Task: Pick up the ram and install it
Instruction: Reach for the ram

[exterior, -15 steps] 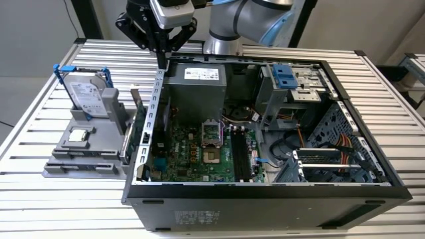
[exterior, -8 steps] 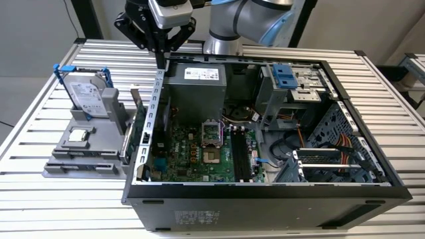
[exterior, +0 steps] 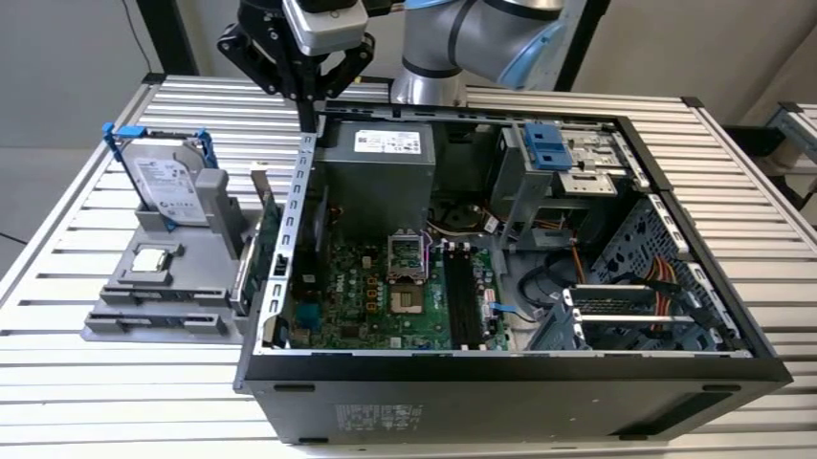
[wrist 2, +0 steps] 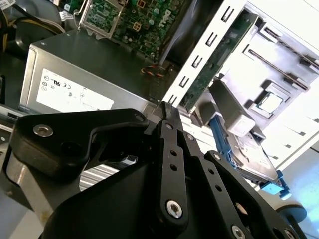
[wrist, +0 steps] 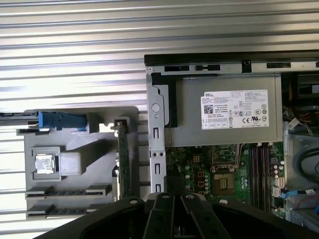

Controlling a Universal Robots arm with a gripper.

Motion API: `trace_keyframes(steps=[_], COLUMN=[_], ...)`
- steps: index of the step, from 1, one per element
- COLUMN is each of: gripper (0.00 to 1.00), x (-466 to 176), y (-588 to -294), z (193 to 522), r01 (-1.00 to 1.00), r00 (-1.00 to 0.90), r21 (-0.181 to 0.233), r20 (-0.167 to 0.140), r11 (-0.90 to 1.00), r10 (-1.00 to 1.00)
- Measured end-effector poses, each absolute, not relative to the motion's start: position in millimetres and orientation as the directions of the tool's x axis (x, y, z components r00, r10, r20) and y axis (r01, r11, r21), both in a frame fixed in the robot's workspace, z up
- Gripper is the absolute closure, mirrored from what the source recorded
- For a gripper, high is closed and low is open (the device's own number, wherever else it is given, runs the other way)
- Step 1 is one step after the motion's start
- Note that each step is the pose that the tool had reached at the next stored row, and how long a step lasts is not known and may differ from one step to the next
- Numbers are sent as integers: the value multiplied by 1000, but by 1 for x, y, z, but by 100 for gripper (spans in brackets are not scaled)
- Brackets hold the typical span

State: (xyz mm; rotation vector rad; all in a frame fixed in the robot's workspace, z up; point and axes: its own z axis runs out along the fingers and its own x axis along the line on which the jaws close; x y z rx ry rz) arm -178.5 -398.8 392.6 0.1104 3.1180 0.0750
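Note:
My gripper (exterior: 306, 117) hangs above the far left corner of the open computer case (exterior: 511, 378), over the metal side wall next to the grey power supply (exterior: 377, 167). Both fingers meet at the tip (wrist 2: 167, 107) in the second wrist view, so the gripper is shut, and I see nothing between them. The ram is in the grey parts holder left of the case. Long dark memory slots (exterior: 460, 292) lie on the green motherboard (wrist: 199, 174), right of the processor socket (wrist: 224, 179).
A grey parts holder (exterior: 121, 320) stands left of the case on the slatted table. It carries a hard drive (exterior: 172, 186) in a blue frame, a square silver chip (exterior: 151, 258) and an upright green card (exterior: 262, 244). Drive bays with a blue latch (exterior: 549, 148) fill the case's far right.

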Motion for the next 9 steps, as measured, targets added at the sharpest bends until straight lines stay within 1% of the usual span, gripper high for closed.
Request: trace_keyframes(steps=[9], gripper=[100], x=[-180], y=[-399], z=[393], r01=[70], r00=[-997], r21=[49], r20=[-19], r11=[996], r10=[71])
